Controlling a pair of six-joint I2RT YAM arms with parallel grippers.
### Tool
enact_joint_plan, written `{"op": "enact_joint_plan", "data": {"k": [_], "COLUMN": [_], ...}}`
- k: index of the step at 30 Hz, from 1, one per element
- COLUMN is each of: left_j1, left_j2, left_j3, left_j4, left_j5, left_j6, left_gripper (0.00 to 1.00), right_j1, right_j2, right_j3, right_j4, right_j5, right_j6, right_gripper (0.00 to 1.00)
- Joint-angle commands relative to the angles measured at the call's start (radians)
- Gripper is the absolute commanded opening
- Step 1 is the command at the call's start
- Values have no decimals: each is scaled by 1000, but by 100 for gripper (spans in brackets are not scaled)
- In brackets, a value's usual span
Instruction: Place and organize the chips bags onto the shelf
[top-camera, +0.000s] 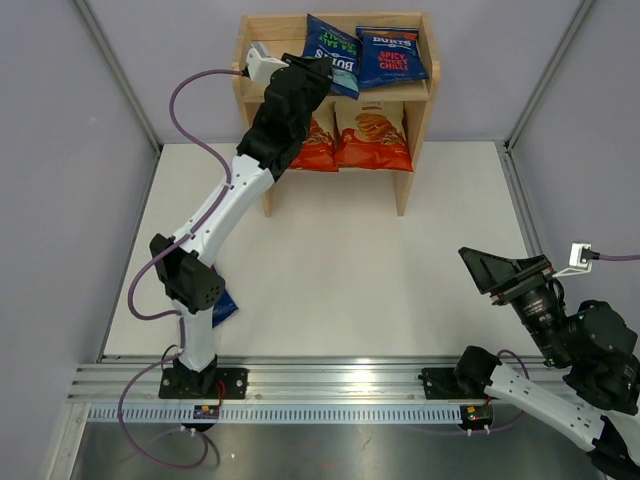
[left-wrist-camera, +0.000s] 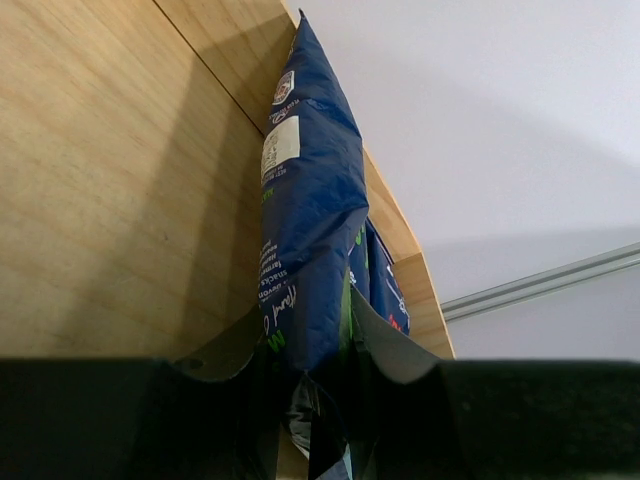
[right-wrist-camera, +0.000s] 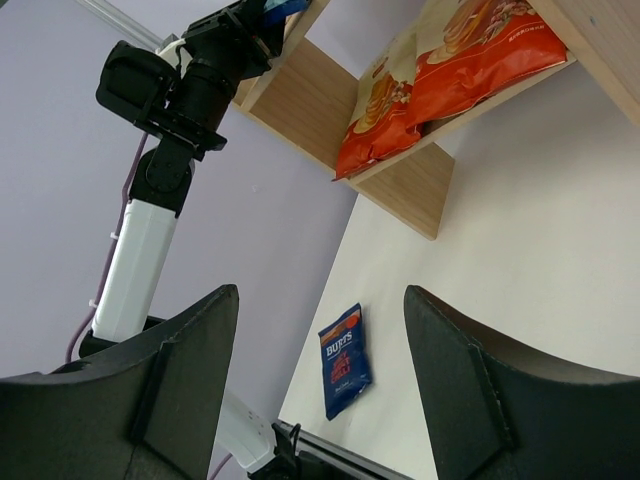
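left gripper (left-wrist-camera: 318, 352): shut on the bottom edge of the green-labelled Burts bag (left-wrist-camera: 310, 200), which is held upright on the top tier of the shelf (top-camera: 421, 92).
top tier: a red-labelled Burts bag (top-camera: 392, 55) is laid just right of it.
lower tier: 2 Cassava Chips bags (top-camera: 372, 135) are leaned side by side.
table (top-camera: 400, 260): 1 more Burts bag (right-wrist-camera: 345, 360) — red-labelled — is laid flat beside the left arm's base (top-camera: 200, 380).
right gripper (right-wrist-camera: 320, 292): spread wide, nothing held — well apart from the shelf.
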Motion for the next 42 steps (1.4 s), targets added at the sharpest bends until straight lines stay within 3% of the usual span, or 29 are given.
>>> {"op": "enact_joint_plan", "data": {"k": [1,5,9,19,24,29,42], "left_j1": [-7,-19,-33,-39,4,22,24], "left_j2": [48,60,40,62,100,73,66], "left_j3": [75,100,97,259,360,347,333], "left_j4": [-49,-113,-140,-310,-420,-445,-413], "left_j5": [-5,-28,-74,-131,-46,-19,52], "left_j6": [-7,-13,43,211,254,338,452], "left_gripper": [17,19,43,74,75,74,48], "right_j1": [4,4,4,4,4,6,4], "right_j2": [-7,-24,-37,-43,-43,-34,-24], "right_j3": [35,37,34,37,40,38,11], "right_j4": [-11,-32,-40,-48,-48,-45,-22], "right_j5": [3,12,15,8,-3,-20,-46], "right_j6": [-5,-1,7,10,13,16,25], "right_gripper": [75,75,75,75,75,74,73]}}
